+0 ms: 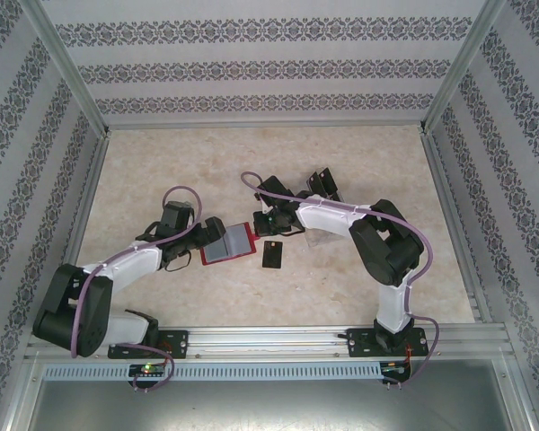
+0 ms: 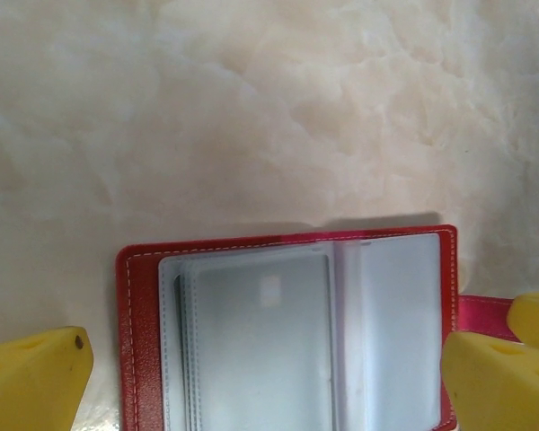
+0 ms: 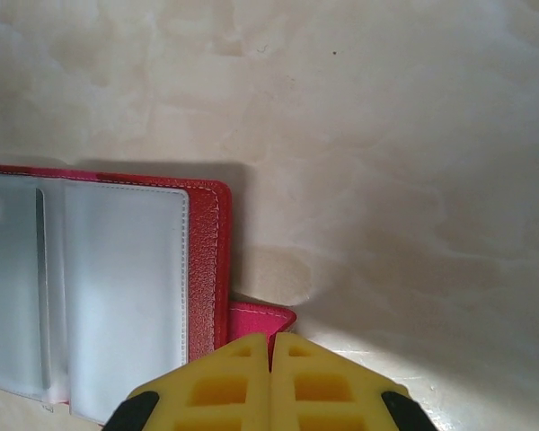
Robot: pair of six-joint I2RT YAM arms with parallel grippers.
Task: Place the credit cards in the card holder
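Card holder [image 1: 226,244], red and folded open flat, lies on the tabletop [image 1: 359,162] a little left of its middle and slightly nearer the near edge than the far edge. We see its greyish, frosted plastic sleeves facing up, framed by a red border with pale stitching. In the left wrist view a darker grey rectangle shows through one sleeve; we cannot tell whether that is a card. A small red tab [image 3: 260,319] sticks out from one side edge of the card holder.

One black credit card [image 1: 273,255] lies flat on the tabletop just beside the card holder, on its right, with a narrow strip of bare surface between them. It is free of both grippers.

From above, the left gripper [image 1: 211,235] sits at the left side of the card holder. In the left wrist view, the left gripper [image 2: 265,350] has its yellow fingers [image 2: 36,377] spread wide apart, one past each side edge of the open card holder [image 2: 287,332], so the sleeves lie between them. We cannot tell whether they touch it.

From above, the right gripper [image 1: 262,222] reaches in from the right, at the far right corner of the card holder. In the right wrist view, the right gripper [image 3: 270,339] has its yellow fingers pressed together, pinching the red tab beside the card holder [image 3: 117,287].

The tabletop is pale and marbled. Patterned walls and a metal frame surround it.
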